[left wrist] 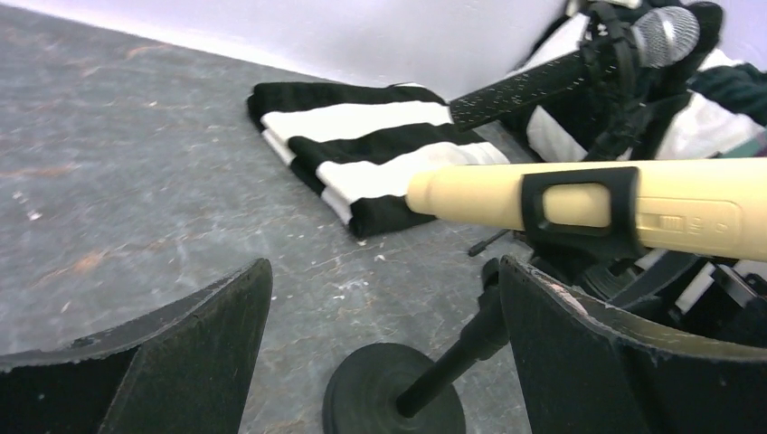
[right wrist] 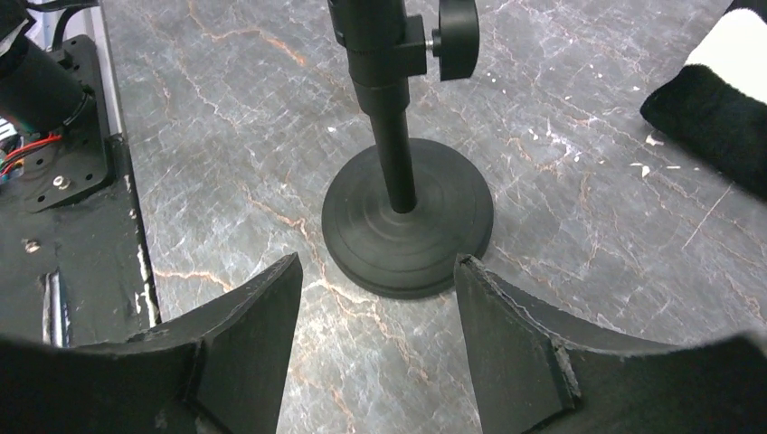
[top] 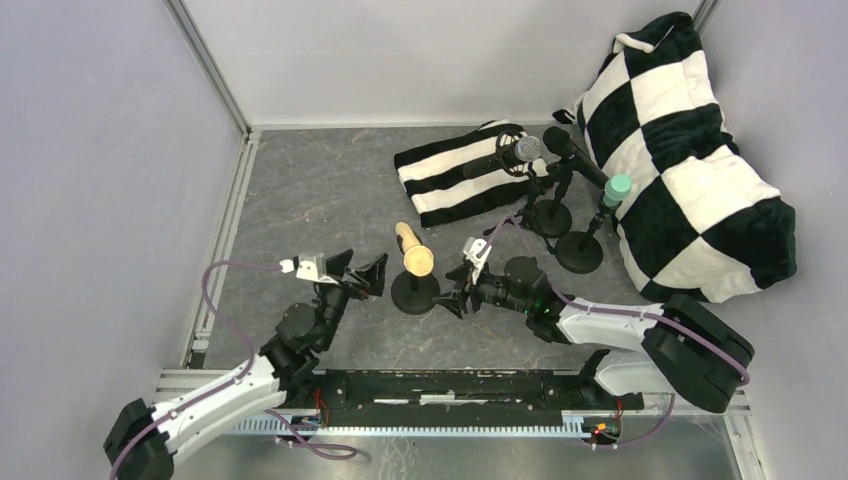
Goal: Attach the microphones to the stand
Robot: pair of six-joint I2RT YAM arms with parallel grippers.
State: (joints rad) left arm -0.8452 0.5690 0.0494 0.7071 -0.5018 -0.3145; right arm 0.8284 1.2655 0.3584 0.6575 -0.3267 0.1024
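Note:
The cream-yellow microphone (top: 412, 250) sits in the clip of a small black stand (top: 414, 293) at the table's middle. In the left wrist view the microphone (left wrist: 588, 203) lies level in its black clip (left wrist: 624, 210) above the stand's base (left wrist: 393, 393). My left gripper (top: 365, 275) is open and empty just left of this stand. My right gripper (top: 455, 290) is open and empty just right of it, facing the base (right wrist: 407, 221). The silver-mesh microphone (top: 525, 150), a black microphone (top: 568, 148) and the mint green microphone (top: 615, 190) sit on stands at the back right.
A black-and-white striped folded cloth (top: 465, 175) lies behind the middle stand. A large checkered cushion (top: 690, 160) fills the back right corner. Round stand bases (top: 550, 218) (top: 580, 250) stand close together beside it. Grey walls close the left and back.

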